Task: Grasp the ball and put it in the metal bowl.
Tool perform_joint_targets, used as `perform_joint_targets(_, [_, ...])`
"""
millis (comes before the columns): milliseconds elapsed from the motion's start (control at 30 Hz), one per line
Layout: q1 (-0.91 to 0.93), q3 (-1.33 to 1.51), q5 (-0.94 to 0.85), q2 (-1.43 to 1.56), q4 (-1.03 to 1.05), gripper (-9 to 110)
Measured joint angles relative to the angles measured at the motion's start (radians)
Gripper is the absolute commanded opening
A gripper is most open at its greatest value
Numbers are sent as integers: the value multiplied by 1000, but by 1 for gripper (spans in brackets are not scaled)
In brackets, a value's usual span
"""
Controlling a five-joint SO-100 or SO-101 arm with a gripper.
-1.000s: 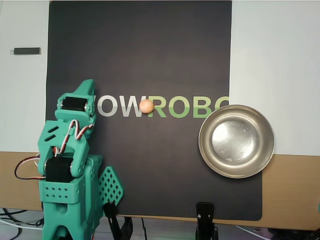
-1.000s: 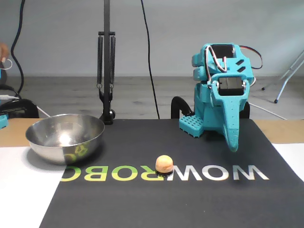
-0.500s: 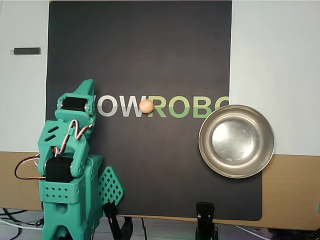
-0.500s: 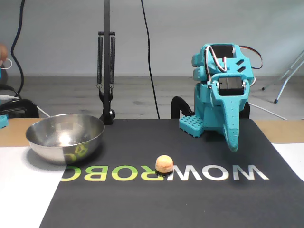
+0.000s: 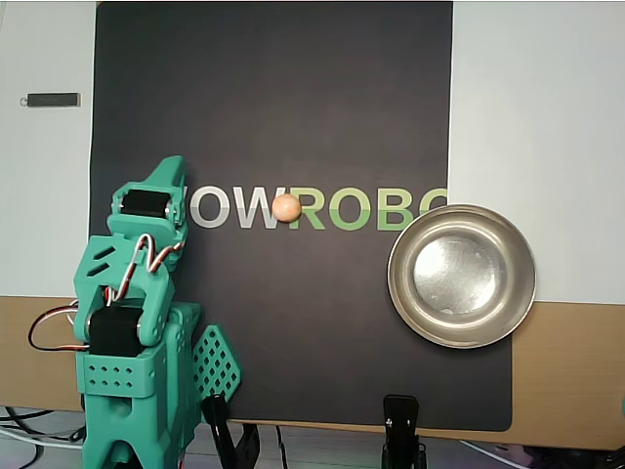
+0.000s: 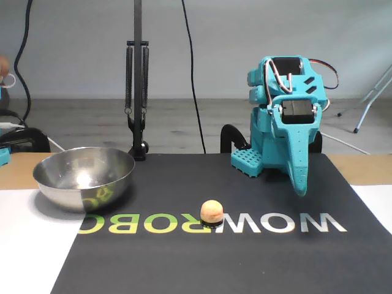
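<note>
The peach-orange ball (image 5: 286,207) (image 6: 211,211) rests on the black mat, between the white and green letters. The shiny metal bowl (image 5: 461,277) (image 6: 82,182) is empty; it stands right of the ball in the overhead view and left of it in the fixed view. My teal arm is folded over its base. Its gripper (image 5: 168,168) (image 6: 299,188) points down at the mat, about a hand's width from the ball, left of it in the overhead view. The fingers lie together, shut on nothing.
The black lettered mat (image 5: 273,98) covers the middle of the white and wooden table. A black clamp (image 5: 400,430) with its spring-arm stand (image 6: 136,92) grips the table edge near the bowl. A small dark bar (image 5: 52,100) lies on the white surface beside the mat.
</note>
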Motion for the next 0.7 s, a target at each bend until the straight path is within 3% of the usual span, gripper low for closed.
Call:
perform_joint_targets(300, [2, -166, 0, -227, 89, 0])
perform_joint_targets(700, [58, -721, 0, -744, 402, 0])
